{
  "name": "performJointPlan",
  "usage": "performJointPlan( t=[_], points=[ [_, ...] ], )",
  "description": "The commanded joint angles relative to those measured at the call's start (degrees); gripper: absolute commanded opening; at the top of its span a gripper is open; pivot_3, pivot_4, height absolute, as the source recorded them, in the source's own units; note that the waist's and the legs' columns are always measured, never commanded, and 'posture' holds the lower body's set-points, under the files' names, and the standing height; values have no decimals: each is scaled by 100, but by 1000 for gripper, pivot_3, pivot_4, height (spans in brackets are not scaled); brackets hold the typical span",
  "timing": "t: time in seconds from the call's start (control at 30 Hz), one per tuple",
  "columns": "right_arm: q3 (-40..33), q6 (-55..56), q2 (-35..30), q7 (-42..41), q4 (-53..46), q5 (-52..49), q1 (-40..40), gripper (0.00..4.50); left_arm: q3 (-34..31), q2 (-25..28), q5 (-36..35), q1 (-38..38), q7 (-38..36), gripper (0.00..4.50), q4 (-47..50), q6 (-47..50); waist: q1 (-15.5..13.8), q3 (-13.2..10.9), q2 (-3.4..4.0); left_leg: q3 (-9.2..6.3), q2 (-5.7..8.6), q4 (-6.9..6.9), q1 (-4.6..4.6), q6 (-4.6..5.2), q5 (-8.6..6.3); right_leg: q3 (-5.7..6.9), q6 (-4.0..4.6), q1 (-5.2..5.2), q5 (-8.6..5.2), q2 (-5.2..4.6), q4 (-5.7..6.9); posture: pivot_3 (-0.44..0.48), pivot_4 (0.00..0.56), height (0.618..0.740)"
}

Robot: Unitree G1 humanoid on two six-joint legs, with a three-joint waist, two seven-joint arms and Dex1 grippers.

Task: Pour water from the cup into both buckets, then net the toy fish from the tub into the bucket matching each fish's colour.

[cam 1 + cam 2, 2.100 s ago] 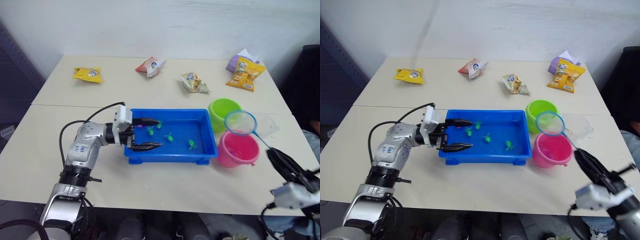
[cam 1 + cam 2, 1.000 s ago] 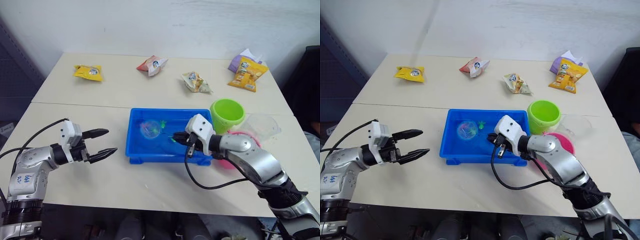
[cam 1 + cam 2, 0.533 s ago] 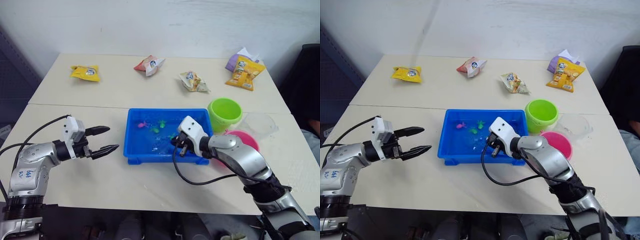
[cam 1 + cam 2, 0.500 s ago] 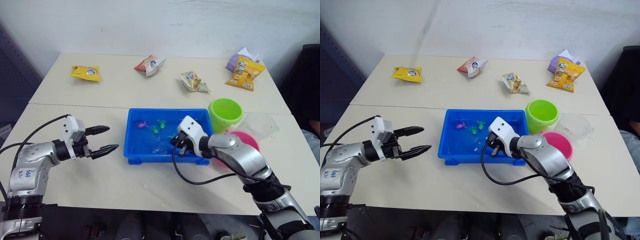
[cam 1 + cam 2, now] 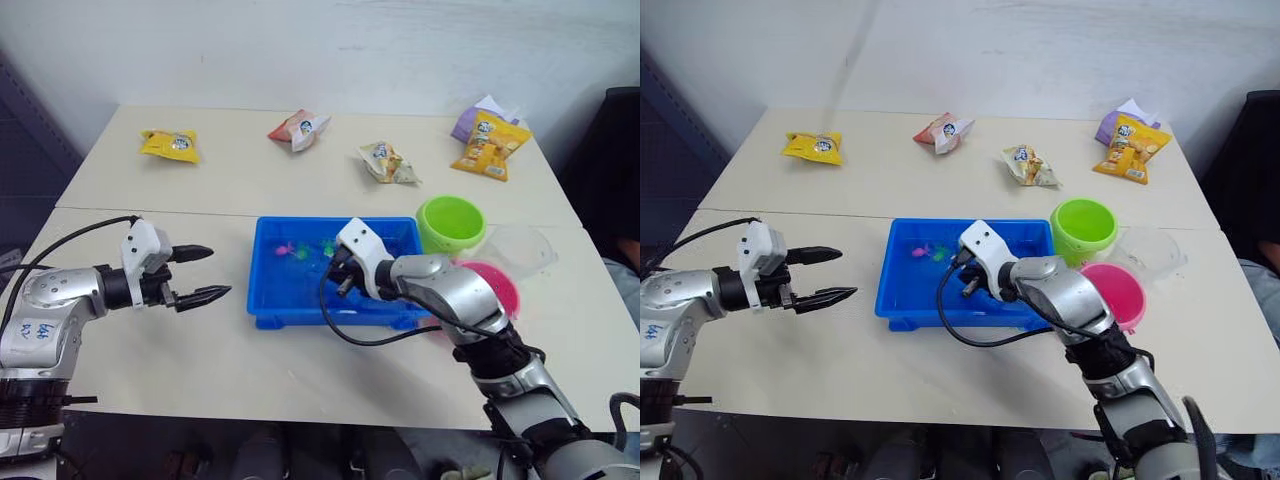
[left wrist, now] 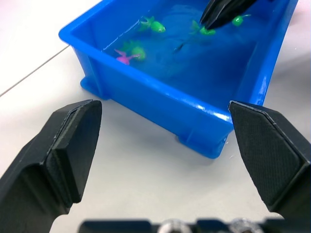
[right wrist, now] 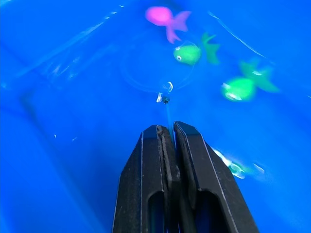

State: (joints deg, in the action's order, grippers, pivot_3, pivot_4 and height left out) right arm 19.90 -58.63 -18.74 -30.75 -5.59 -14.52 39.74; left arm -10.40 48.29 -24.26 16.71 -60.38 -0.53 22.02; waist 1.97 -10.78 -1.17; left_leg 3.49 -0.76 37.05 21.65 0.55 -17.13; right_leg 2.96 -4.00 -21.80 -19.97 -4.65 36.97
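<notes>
Blue tub [image 5: 270, 300] mid-table; green bucket [image 5: 450, 222] and pink bucket [image 5: 500, 290] beside its right end. Left gripper [image 5: 200, 273] spread wide, just left of tub. Right gripper [image 7: 167, 133] clenched on net [image 7: 166, 104] handle, hoop submerged near fish [image 7: 167, 18].

Handwritten number on the left arm; printed labels on the snack bags.

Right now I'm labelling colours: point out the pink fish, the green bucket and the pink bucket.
pink fish [image 7: 166, 17]: right wrist view, on its body.
green bucket [image 5: 451, 224]: left eye view, on its inner wall.
pink bucket [image 5: 1117, 292]: right eye view, on its inside.
</notes>
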Motion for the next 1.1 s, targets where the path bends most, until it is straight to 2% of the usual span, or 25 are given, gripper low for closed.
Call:
performJointPlan(
  t=[0.03,0.2,0.3,0.57,0.9,1.1],
  points=[
    [-87,179,85,4,55,70,207,0,36,102,29,177,81,4477,188,173,0,0,0,0,0,1,2,0,0,0,0,-2,0,0,2,0,150,738],
    [-175,424,330,-76,171,-25,234,0,181,55,72,326,189,4477,220,357,9,1,-1,2,1,2,14,0,0,0,0,-18,0,1,16,0,150,738],
    [-261,570,307,-218,-36,-111,106,0,198,37,44,327,269,4477,299,433,15,1,-1,7,1,23,77,-4,6,-5,-1,-85,1,1,61,0,150,738],
    [-843,746,-443,-978,-1338,-727,-839,0,143,-49,-108,275,285,4477,424,514,-2,1,-1,10,1,19,78,-1,5,-5,-1,-83,1,2,56,0,150,738],
    [-1828,352,-903,-972,-2144,-1524,-1383,0,133,-328,-385,440,-194,4477,297,112,-40,0,-2,8,1,21,76,-2,7,-5,-1,-80,1,2,54,0,150,738],
    [-2451,991,-1598,-1256,-2813,-1622,-2231,0,354,-712,-533,751,-483,4477,276,-57,-78,1,-2,6,2,22,77,2,4,-1,-2,-70,1,2,43,0,150,738]
  ],
)
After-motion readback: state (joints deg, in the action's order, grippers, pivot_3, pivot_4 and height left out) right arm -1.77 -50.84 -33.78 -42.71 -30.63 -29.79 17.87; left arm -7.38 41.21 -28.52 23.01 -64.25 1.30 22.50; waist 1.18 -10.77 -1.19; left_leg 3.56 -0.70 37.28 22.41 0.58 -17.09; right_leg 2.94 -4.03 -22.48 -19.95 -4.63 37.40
